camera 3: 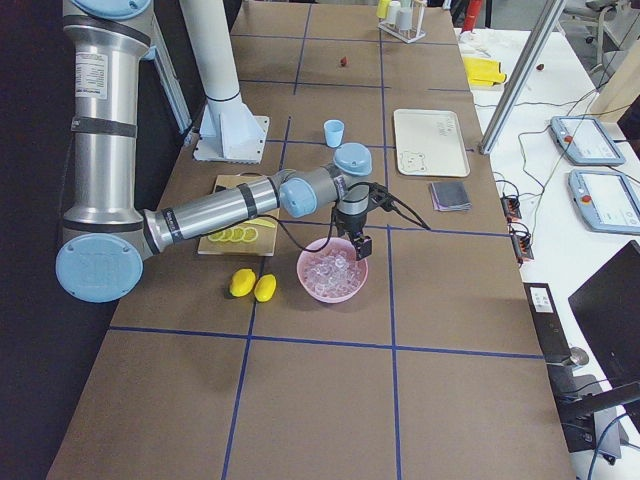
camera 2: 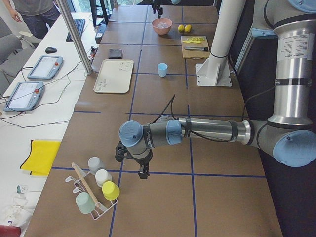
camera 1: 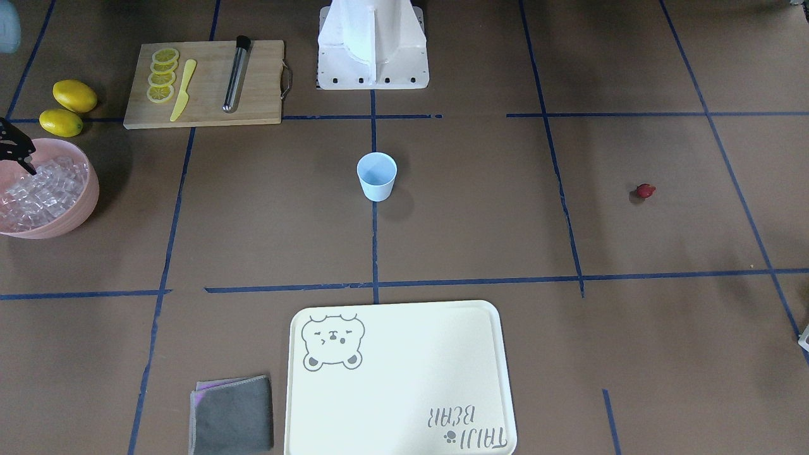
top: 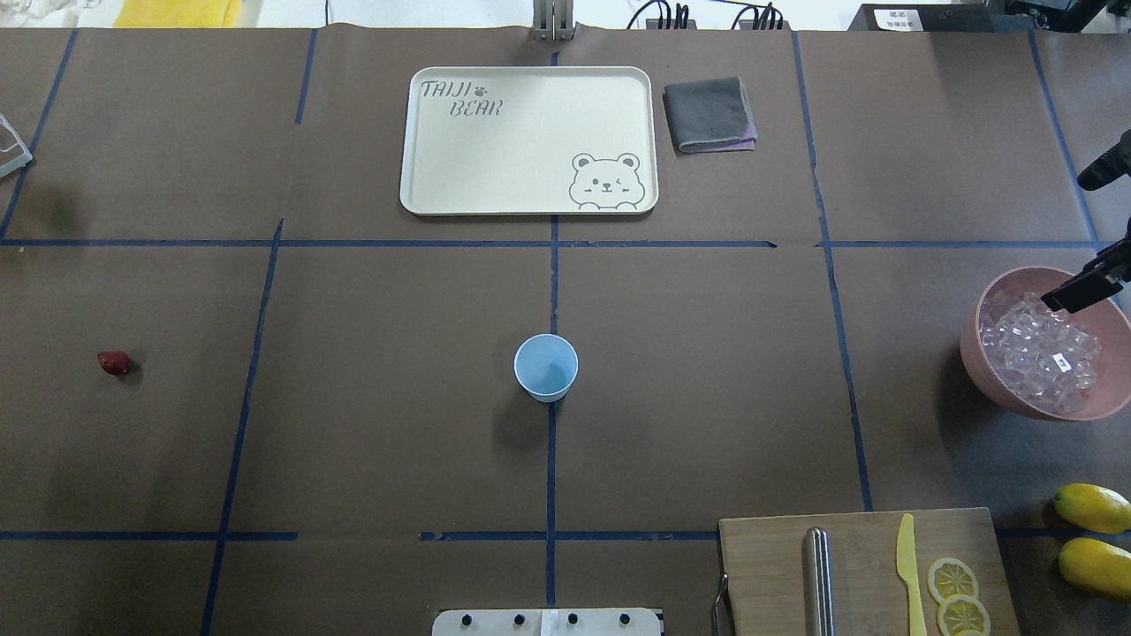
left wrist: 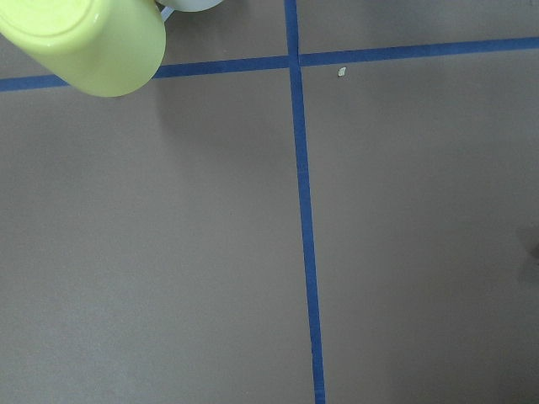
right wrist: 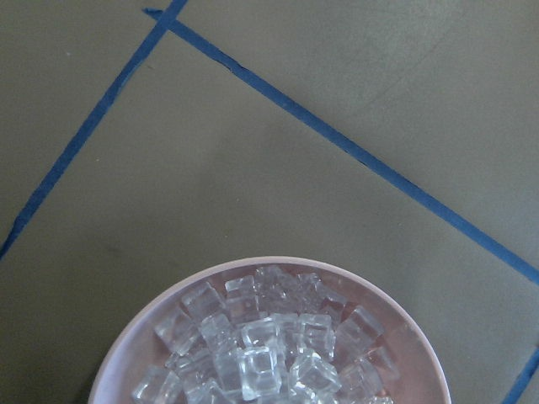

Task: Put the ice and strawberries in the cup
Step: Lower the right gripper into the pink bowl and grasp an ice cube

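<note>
The light-blue cup [top: 546, 367] stands upright and empty at the table's middle, also in the front view [camera 1: 377, 177]. The strawberry [top: 113, 362] lies alone far out on the left side [camera 1: 644, 191]. The ice [top: 1038, 349] fills a pink bowl [top: 981, 353] at the right; the right wrist view looks down on it [right wrist: 261, 353]. My right gripper [top: 1074, 296] hangs just above the bowl's far rim [camera 1: 25, 161]; I cannot tell if it is open. My left gripper [camera 2: 142, 170] points down near a cup rack, not far from the strawberry; its state is unclear.
A cutting board [camera 1: 205, 82] with lemon slices, a yellow knife and a metal tube sits by two lemons [camera 1: 74, 95]. A cream tray [camera 1: 398, 379] and grey cloth [camera 1: 232, 414] lie at the far edge. A rack of cups [camera 2: 96, 190] stands beside the left gripper.
</note>
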